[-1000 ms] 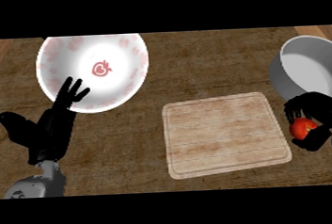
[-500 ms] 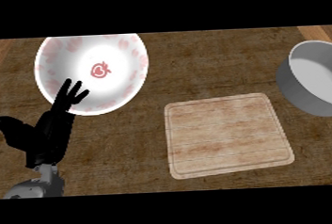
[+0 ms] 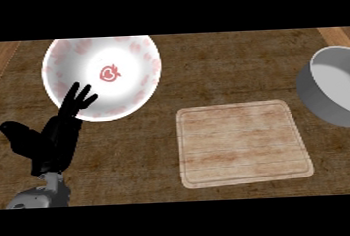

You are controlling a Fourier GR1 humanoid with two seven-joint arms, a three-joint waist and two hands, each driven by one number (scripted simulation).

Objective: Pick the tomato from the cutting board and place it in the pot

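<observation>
At three o'clock on the bench (image 3: 227,63), a grey pot (image 3: 336,90) sits partly cut off by the view's right edge, its pale inside facing up. Just below centre, toward five o'clock, lies the wooden cutting board (image 3: 243,143), and its top is bare: no tomato rests on it. The tomato shows nowhere in this view, nor does the right hand, so whether the fruit is carried out of sight or already down in the hidden part of the pot cannot be told. What shows of the pot's inside holds nothing red.

Toward eight o'clock the left hand (image 3: 58,135) rests with its fingers (image 3: 80,97) straight, slightly apart and pointing up, their tips overlapping the lower rim of a white bowl (image 3: 102,76) with red markings at eleven o'clock. It holds nothing.

The main risk, as I judge it, comes from the pot lying at the very edge of sight. Any release there happens where the head cannot check it, so a tomato let go slightly off line could strike the rim and roll onto the bench, or off its far side, unnoticed. A tomato is round and will keep rolling on this flat surface.
</observation>
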